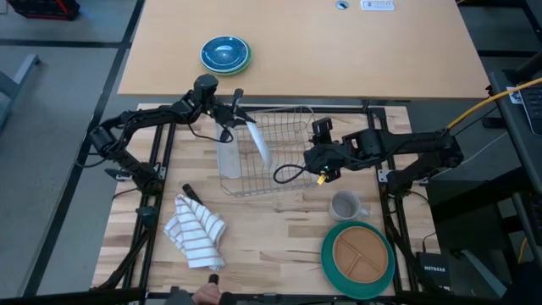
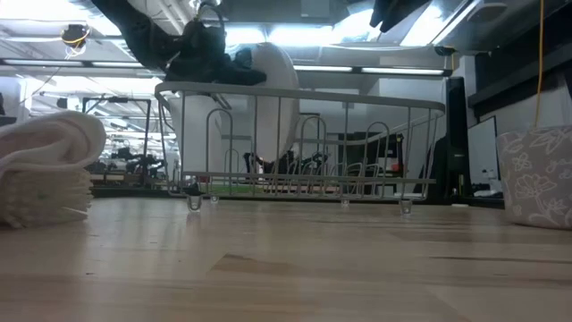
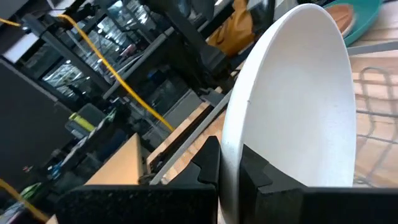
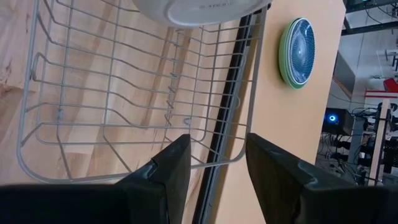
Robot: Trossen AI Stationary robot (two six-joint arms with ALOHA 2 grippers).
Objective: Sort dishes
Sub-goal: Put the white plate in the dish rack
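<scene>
My left gripper (image 1: 240,114) is shut on the small white plate (image 1: 258,140), which stands on edge over the far left part of the wire dish rack (image 1: 271,152). The plate also shows in the low view (image 2: 273,98) and the right wrist view (image 4: 199,9). The tan plate (image 1: 357,252) lies in the dark green plate (image 1: 332,269) at the table's near right. My right gripper (image 4: 217,146) is open at the rack's right end (image 1: 312,152); its fingers hang well above the rack's rim wire and do not touch it. My left gripper pinches the white plate's rim (image 3: 231,168) between its two fingers, one finger (image 3: 210,158) on each face. The fingers come from the table's far left, slanting down. The plate stands tilted on edge, its lower part inside the rack (image 2: 277,152); whether it rests on the wires, I cannot tell.
A grey mug (image 1: 345,205) stands between the rack and the stacked plates. A striped towel (image 1: 196,227) lies at the near left. Blue bowls on a green plate (image 1: 225,53) sit on the far table. A hand (image 1: 207,294) shows at the near edge.
</scene>
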